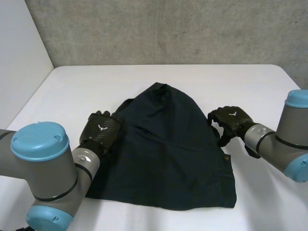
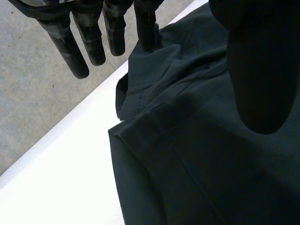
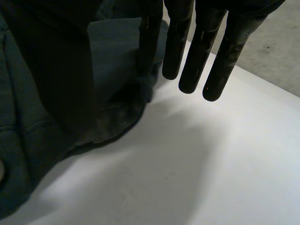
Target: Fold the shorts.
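The dark shorts (image 1: 168, 154) lie on the white table (image 1: 72, 86), bunched to a peak at the far side and spread wide at the near hem. My left hand (image 1: 100, 131) rests at the shorts' left edge. In its wrist view its fingers (image 2: 93, 42) slant mostly across the grey wall, with only the innermost at the edge of the shorts (image 2: 197, 154), and it is open. My right hand (image 1: 232, 120) sits at the right edge. Its fingers (image 3: 206, 56) are nearly straight over the bare table, and the one nearest the thumb touches the rim of the shorts (image 3: 112, 51). No grip shows.
A grey concrete wall (image 1: 168, 29) stands behind the table. A white panel (image 1: 19, 57) closes off the left side. Bare tabletop surrounds the shorts. Past the table's edge rises that grey wall (image 2: 33, 84).
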`<state>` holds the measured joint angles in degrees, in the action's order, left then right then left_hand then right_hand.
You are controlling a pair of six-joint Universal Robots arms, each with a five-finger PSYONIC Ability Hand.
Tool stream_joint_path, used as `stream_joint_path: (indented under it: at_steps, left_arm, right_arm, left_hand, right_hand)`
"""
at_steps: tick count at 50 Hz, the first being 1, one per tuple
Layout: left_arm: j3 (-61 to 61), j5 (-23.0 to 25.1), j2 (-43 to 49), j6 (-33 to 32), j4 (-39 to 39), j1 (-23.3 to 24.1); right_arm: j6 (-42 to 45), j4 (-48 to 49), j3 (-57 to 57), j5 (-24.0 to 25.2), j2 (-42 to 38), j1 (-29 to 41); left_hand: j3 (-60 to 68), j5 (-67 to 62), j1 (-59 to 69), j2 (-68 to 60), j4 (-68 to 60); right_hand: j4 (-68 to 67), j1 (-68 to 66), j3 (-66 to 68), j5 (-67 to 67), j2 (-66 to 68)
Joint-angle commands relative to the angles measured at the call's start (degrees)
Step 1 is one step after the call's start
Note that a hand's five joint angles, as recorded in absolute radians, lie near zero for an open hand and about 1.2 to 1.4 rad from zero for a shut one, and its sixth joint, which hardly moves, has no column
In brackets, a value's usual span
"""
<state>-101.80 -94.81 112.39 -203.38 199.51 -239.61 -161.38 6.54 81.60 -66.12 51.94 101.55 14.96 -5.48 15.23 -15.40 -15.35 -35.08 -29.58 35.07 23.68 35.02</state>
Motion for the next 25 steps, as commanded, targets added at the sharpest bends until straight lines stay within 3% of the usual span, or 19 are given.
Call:
stream_joint_path:
  at_steps: [1, 6, 25]
  left_arm:
    - [-1.38, 0.06, -0.77, 0.00, 1.59, 0.02]
    - [-1.74, 0.06, -1.38, 0.00, 1.85, 0.02]
    - [-1.91, -0.02, -1.65, 0.00, 1.85, -0.24]
  right_arm:
    - [0.28, 0.32, -1.79, -0.32, -2.01, 2.87]
    - [0.19, 0.32, -1.79, -0.32, -1.22, 4.01]
    - [-0.25, 0.05, -2.23, 0.73, -1.22, 14.29]
  left_hand:
    - [3.50, -2.97, 3.22, -3.06, -3.11]
    - [3.16, -2.64, 2.89, -2.73, -2.77]
    - [2.66, -2.13, 2.38, -2.22, -2.27]
  right_hand:
    - [-8.96, -14.46, 8.98, 10.37, 9.02]
    - [-19.91, -25.41, 19.93, 21.31, 19.97]
    - [-18.23, -23.73, 18.25, 19.64, 18.29]
